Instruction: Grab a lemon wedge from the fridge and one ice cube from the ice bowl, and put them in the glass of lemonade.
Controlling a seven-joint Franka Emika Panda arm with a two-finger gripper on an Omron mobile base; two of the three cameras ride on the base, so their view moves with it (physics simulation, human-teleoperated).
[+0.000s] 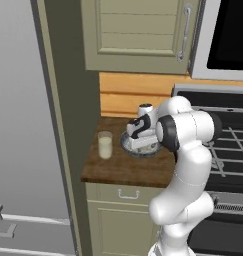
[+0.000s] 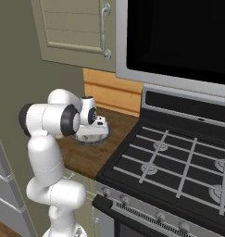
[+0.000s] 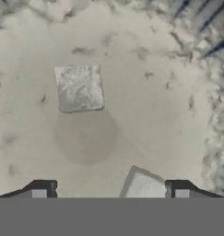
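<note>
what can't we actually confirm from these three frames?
- Ice bowl: in both base views the arm covers most of it; contents unreadable there.
- Ice cube clear in the hand view; a second cube is cut off by the bottom edge.
- Pincer: tips spread wide over the bowl, gripping nothing; contact with the ice can't be judged.
- Glass of lemonade: too small to tell whether a lemon wedge is inside.
- Fridge: cropped at the left edge.
</note>
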